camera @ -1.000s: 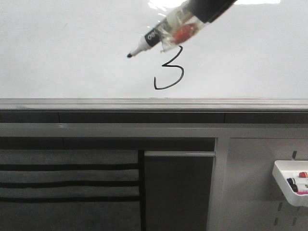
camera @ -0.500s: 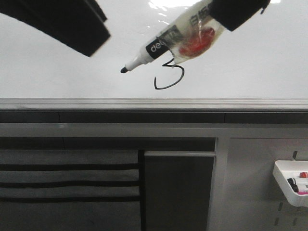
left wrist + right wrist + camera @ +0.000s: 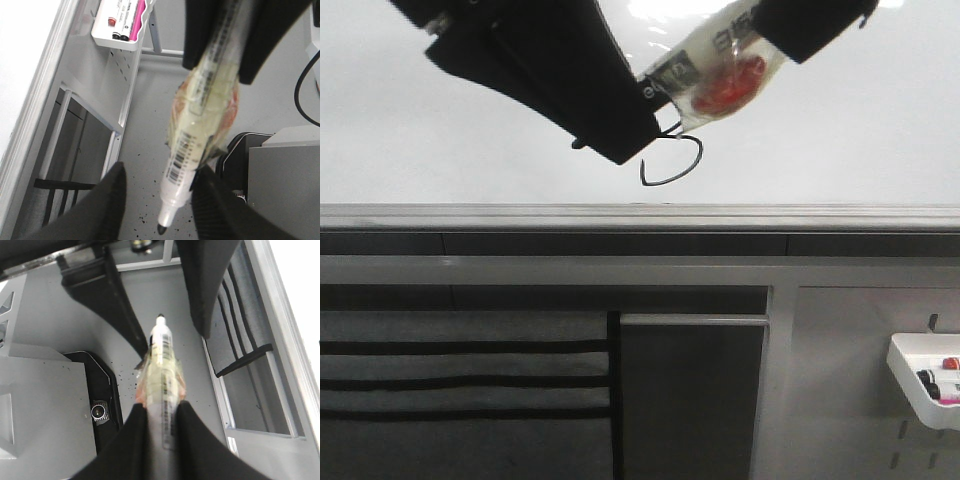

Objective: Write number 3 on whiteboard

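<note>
The whiteboard [image 3: 840,130] fills the upper front view above its grey ledge [image 3: 640,214]. The black number 3 [image 3: 672,170] shows its round lower curve; its top is hidden behind the marker in my right gripper. My right gripper [image 3: 800,25] is shut on a white marker [image 3: 715,70] wrapped in clear tape with a red patch, held in front of the board. The marker also shows in the right wrist view [image 3: 161,357]. My left gripper [image 3: 160,170] is open, its fingers [image 3: 112,200] on either side of the marker's tip end [image 3: 175,185], not touching it.
A white tray [image 3: 923,378] with several markers hangs on the grey perforated panel at the lower right; it also shows in the left wrist view [image 3: 120,27]. A black box [image 3: 100,395] stands on the grey floor below.
My left gripper has come in from the upper left, down and right, and now straddles the marker's tip, covering part of the tip end. My right gripper came down slightly, then held still.
</note>
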You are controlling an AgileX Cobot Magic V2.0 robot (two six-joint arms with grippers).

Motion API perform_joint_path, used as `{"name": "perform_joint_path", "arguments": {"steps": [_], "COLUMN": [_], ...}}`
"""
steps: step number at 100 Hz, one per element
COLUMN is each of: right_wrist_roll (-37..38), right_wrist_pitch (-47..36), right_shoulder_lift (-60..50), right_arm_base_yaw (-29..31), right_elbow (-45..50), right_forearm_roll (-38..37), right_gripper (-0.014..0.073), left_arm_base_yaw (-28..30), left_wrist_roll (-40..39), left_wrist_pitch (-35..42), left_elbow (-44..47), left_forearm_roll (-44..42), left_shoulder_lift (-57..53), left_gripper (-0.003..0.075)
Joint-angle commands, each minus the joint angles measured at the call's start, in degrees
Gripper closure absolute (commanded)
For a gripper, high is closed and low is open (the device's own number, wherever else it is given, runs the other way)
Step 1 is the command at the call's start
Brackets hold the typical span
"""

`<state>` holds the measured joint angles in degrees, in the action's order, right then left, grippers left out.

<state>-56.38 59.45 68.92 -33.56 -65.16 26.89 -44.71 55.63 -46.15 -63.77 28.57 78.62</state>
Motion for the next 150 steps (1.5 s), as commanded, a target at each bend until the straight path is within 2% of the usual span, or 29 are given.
{"name": "perform_joint_path", "arguments": {"steps": [1,33,47,57,69,76,81,92,102,116,124,131,150], "right_wrist_roll": [-0.5,-0.5,-0.5,-0.5,1.0,1.9,3.6,6.0,6.5,6.6,6.6,6.6,6.6], "right_wrist_pitch": [-2.2,-1.7,-1.8,-2.2,-2.9,-2.8,-3.3,-4.1,-3.9,-3.4,-3.0,-2.5,-2.3], "right_shoulder_lift": [-1.5,-1.5,-1.5,-1.5,-1.5,-2.2,-3.0,-5.5,-7.3,-8.5,-8.5,-8.5,-8.5], "right_arm_base_yaw": [-0.1,-0.1,-0.1,-0.1,0.6,2.4,4.2,9.7,13.7,15.6,15.6,15.6,15.6], "right_elbow": [-1.3,-1.3,-1.3,-1.3,-1.6,-2.0,-2.4,-2.7,-2.7,-2.7,-2.7,-2.7,-2.7], "right_forearm_roll": [1.6,2.2,2.2,2.2,1.9,1.1,0.7,0.6,0.6,0.6,0.6,0.6,0.8], "right_gripper": [0.0632,0.0632,0.0620,0.0520,0.0322,0.0267,0.0262,0.0262,0.0262,0.0262,0.0262,0.0262,0.0262], "left_arm_base_yaw": [-0.6,-0.6,-0.6,-0.5,0.3,2.1,4.3,11.1,18.4,25.8,27.5,27.9,27.9], "left_wrist_roll": [0.2,0.2,0.2,0.2,0.2,-0.1,-1.5,-7.4,-12.8,-15.3,-15.3,-15.3,-15.3], "left_wrist_pitch": [2.1,2.1,2.1,2.1,2.8,3.6,4.8,10.9,20.4,36.0,44.2,48.3,50.3], "left_elbow": [-2.0,-2.0,-2.0,-2.0,-2.0,-1.8,-1.4,1.4,5.9,13.4,16.3,16.9,16.5], "left_forearm_roll": [2.8,3.4,3.4,3.4,1.3,0.0,-0.2,-0.2,1.5,12.3,17.3,18.5,18.4], "left_shoulder_lift": [-1.5,-1.5,-1.5,-1.5,-1.5,-1.5,-1.5,-1.5,-1.5,-1.5,-1.3,-0.9,0.6], "left_gripper": [0.0531,0.0721,0.0739,0.0739,0.0739,0.0739,0.0739,0.0739,0.0739,0.0739,0.0739,0.0739,0.0739]}}
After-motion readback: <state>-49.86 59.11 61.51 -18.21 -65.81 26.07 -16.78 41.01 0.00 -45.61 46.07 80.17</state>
